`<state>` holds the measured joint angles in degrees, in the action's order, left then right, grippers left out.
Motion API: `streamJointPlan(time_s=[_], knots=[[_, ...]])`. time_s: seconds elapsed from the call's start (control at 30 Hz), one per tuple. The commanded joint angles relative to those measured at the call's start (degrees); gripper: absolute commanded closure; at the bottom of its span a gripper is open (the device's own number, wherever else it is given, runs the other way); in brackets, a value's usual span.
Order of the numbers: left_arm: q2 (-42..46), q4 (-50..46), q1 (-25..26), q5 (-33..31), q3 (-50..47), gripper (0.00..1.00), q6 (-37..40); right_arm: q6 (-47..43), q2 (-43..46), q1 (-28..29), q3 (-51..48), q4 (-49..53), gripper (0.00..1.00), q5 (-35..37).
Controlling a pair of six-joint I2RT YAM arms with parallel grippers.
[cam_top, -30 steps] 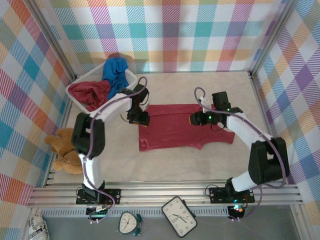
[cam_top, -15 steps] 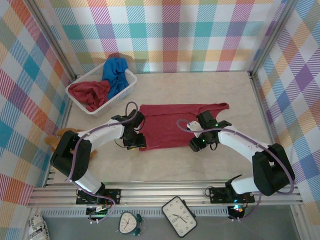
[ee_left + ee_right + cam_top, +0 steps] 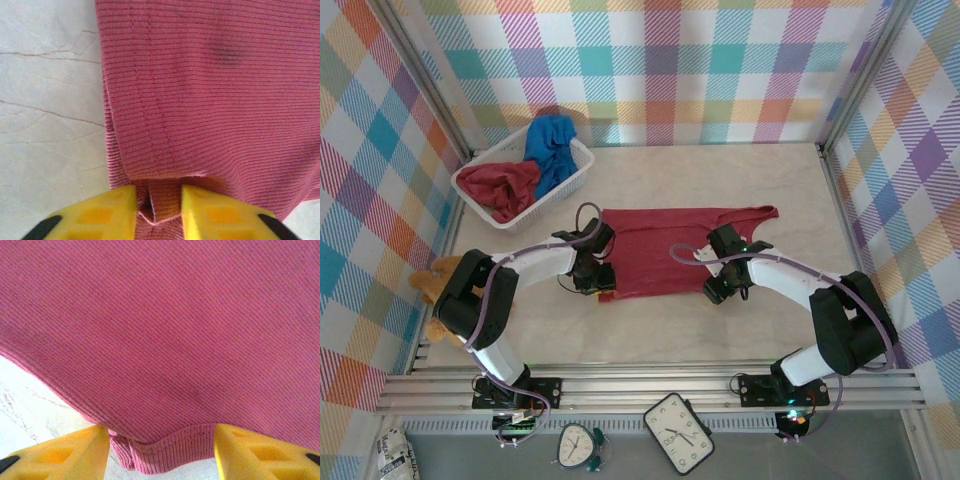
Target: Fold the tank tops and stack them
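1. Item in work: spread dark red tank top [image 3: 670,245]. It lies flat near the middle of the table [image 3: 760,180], hem to the left and shoulder straps to the right.
2. Items in waiting: second dark red tank top [image 3: 498,185] and blue tank top [image 3: 550,145]. Both are crumpled in the white basket [image 3: 582,160] at the far left, well apart from the work. A teddy bear [image 3: 428,285] sits at the table's left edge and has no part in the job.
3. Step in hand, as judged: the first fold of the first top. Both grippers sit low on its near long edge, taking hold. Nothing is folded or stacked yet.
4. Left gripper [image 3: 601,284]: at the near-left corner, on the hem.
   - Its jaws are drawn in narrow.
   - The yellow fingers [image 3: 107,212] flank a small doubled tuck of hem that fills the gap between them.
   - Whether the bite is firm cannot be told.
5. Right gripper [image 3: 713,292]: on the same near edge, further right.
   - Its jaws stand wide.
   - The fingers [image 3: 70,452] sit either side of a ribbed edge that lies slack between them.
   - It looks unpinched, so the gripper appears to hold nothing.
6. Next move, as judged:
   - The right jaws should close on the edge and the left grip should be made sure.
   - Both should then lift evenly and carry the near edge over to the far edge.
   - The cloth between them should stay taut, because uneven lifting would skew the fold.
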<state>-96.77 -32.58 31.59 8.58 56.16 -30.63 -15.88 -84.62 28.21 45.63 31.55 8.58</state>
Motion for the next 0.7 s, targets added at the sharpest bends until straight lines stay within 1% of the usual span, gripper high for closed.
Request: streamJointPlan(time_s=[0.0, 0.1, 0.13, 0.3, 0.37, 0.47, 0.57, 0.67], knots=[[-0.21, -0.17, 0.81, 0.74, 1.62, 0.78, 0.49, 0.83, -1.51, 0.19, 0.29, -0.14, 0.43, -0.01], [0.27, -0.8, 0.92, 0.28, 1.51, 0.89, 0.82, 1.29, -2.74, 0.19, 0.6, 0.6, 0.45, 1.07], [0.53, -1.22, 1.0, 0.08, 1.53, 0.91, 0.99, 1.44, -2.89, 0.19, 0.84, 0.64, 0.46, 1.39], [3.74, -4.42, 1.01, -0.45, 1.73, 0.97, 1.28, 2.09, -3.71, 0.19, 1.08, 1.42, 0.51, 1.62], [5.78, -5.44, 1.09, -0.48, 1.09, 0.97, 1.12, 2.32, -3.45, 0.18, 1.01, 1.16, 0.53, 1.79], [7.11, -5.57, 1.14, 1.6, -1.04, 0.97, 0.65, 2.28, -3.83, 0.15, 1.23, 0.74, 0.56, 1.93], [7.29, -6.36, 2.09, 1.95, -2.78, 0.97, 0.14, 2.82, -4.37, 0.19, 1.74, 1.38, 0.65, 1.37], [8.82, -6.79, 2.51, 1.72, -4.53, 0.99, -0.19, 3.4, -2.38, 0.19, 1.37, 2.39, 0.71, 0.85]])
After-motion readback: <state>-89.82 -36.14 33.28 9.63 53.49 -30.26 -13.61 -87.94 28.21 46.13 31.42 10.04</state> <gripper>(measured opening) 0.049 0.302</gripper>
